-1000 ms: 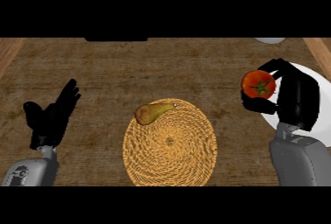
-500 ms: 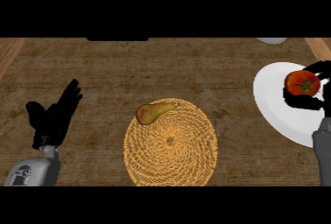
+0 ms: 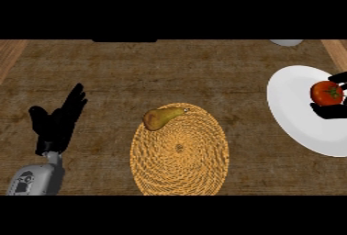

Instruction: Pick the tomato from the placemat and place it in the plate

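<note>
The right hand (image 3: 331, 110), partly cut off at the frame edge, appears curled around the tomato (image 3: 326, 92) over the plate (image 3: 291, 110) for release, while the left hand (image 3: 58, 121) rests open.

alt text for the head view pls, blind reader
The right hand holds a red tomato over a white plate at the counter's right edge. A pear lies on a round woven placemat at centre, and the left hand rests open at left.
</note>
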{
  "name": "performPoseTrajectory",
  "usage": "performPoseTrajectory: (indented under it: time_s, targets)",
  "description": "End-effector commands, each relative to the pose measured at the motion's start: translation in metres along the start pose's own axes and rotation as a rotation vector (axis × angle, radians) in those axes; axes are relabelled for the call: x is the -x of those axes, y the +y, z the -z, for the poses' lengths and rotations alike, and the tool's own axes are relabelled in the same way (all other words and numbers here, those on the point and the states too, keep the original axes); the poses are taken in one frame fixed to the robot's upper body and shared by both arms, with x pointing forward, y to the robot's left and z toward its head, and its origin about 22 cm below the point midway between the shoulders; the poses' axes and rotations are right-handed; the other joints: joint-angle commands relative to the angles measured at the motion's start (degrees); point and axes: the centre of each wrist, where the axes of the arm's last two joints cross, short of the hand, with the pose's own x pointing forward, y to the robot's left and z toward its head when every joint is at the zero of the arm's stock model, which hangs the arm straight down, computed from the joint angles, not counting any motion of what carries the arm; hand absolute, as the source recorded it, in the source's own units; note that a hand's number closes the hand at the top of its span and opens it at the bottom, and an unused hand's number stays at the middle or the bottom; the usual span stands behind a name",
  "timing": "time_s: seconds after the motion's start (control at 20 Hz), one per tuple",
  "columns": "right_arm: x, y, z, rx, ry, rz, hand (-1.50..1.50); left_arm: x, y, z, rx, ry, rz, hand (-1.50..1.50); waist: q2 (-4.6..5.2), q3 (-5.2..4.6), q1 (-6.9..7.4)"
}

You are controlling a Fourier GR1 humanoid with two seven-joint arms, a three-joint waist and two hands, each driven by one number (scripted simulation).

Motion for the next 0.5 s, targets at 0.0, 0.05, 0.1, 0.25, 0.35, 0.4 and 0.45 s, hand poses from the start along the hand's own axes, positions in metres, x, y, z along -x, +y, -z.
performPoseTrajectory:
  time_s: [0.0, 0.05, 0.1, 0.25, 0.35, 0.4, 0.45]
  targets:
    - [0.022, 0.016, 0.006, -0.14, -0.036, 0.015, -1.5, 0.003, -0.003, -0.002, 0.009, 0.001, 0.014, 0.0, 0.08, 0.02, 0.35]
    - [0.033, -0.005, 0.012, -0.114, -0.054, 0.053, -1.5, -0.001, 0.009, -0.003, 0.008, -0.003, 0.008, 0.0, -0.05, 0.0, 0.07]
    - [0.04, -0.009, 0.016, -0.093, -0.076, 0.059, -1.5, 0.014, 0.005, 0.004, 0.001, 0.005, 0.009, 0.0, 0.05, -0.01, -0.06]
    - [0.033, -0.019, 0.017, 0.002, -0.188, 0.083, -1.5, 0.004, -0.002, -0.003, 0.022, 0.0, -0.01, 0.0, -0.14, -0.02, -0.18]
    - [0.029, -0.029, 0.024, 0.07, -0.274, 0.155, -1.5, -0.019, 0.0, 0.003, 0.019, -0.001, 0.004, 0.0, -0.08, 0.07, 0.14]
    - [0.016, -0.013, 0.014, 0.101, -0.31, 0.212, -1.5, 0.009, 0.0, -0.012, -0.007, 0.021, 0.001, 0.0, -0.37, -0.01, -0.29]
    - [0.01, -0.008, 0.015, 0.134, -0.352, 0.293, -1.5, 0.011, 0.009, -0.002, -0.007, 0.011, -0.008, 0.0, -0.23, -0.02, -0.73]
